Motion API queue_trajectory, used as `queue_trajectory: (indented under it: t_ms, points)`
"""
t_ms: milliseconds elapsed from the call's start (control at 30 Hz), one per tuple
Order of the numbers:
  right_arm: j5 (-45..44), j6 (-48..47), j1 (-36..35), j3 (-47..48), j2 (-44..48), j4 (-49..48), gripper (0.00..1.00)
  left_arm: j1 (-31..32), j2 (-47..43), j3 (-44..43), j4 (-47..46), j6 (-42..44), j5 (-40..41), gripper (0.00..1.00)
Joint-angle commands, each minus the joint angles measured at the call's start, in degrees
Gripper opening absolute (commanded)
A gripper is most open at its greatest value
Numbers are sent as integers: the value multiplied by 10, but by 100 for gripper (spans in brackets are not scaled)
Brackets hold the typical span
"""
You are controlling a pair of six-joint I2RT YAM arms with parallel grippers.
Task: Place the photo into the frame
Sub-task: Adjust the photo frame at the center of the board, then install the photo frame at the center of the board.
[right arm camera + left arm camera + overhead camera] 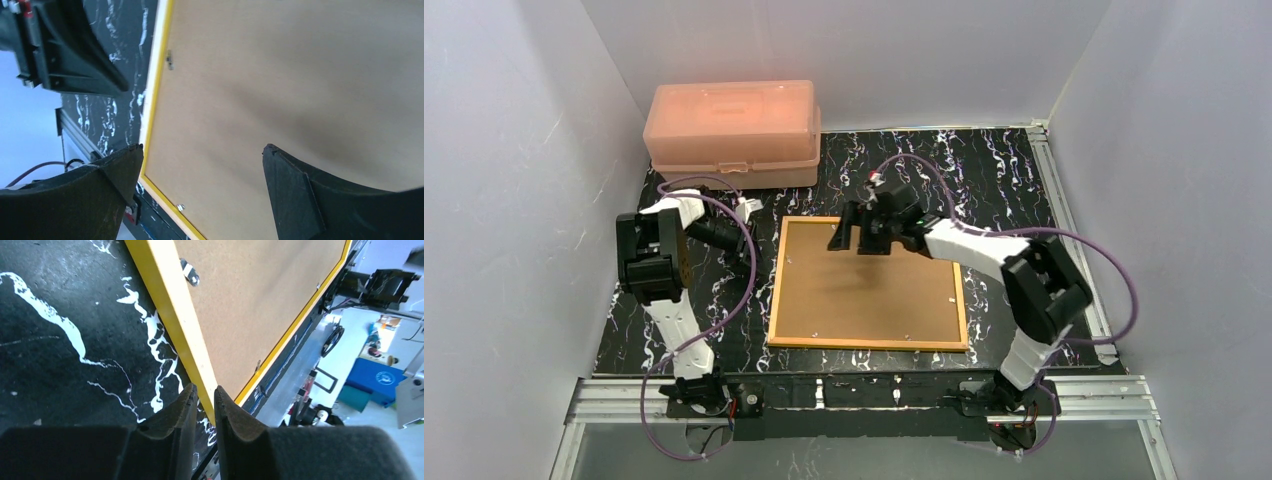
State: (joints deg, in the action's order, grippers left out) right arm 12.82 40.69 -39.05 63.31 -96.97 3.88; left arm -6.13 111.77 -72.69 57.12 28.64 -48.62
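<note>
One thin rectangular frame (pixel 775 285) lay back-up at the centre of the marbled black surface (pixel 984 170), holding one smooth brown backing board (pixel 864 290). One rounded pink box (pixel 732 125) sat behind. The left gripper (pixel 205 400) was pressed nearly together and empty; the right gripper (pixel 201 147) was spread above the board.

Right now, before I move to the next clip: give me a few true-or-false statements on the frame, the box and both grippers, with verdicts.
1. The frame lies face down, with the brown backing board facing up. True.
2. The right gripper is shut on the backing board. False: its fingers stand wide apart above the board, holding nothing.
3. The pink box sits closed at the far left of the table. True.
4. The photo lies in plain view beside the frame. False: no photo shows in any view.
5. The left gripper is over the middle of the board. False: it is beside the frame's left edge, fingers nearly together.
</note>
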Motion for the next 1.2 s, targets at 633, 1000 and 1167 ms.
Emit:
queue_trajectory:
  t_ms: [633,1000,1167]
  points:
    - [117,26,-77,222,-263,-157,95,27,70,-8,-78,-97,-33,22]
    - [150,48,-88,257,-311,-181,93,31,77,-2,-93,-106,-12,9]
    - [161,48,-92,273,-326,-171,92,31,73,1,-96,-104,-5,8]
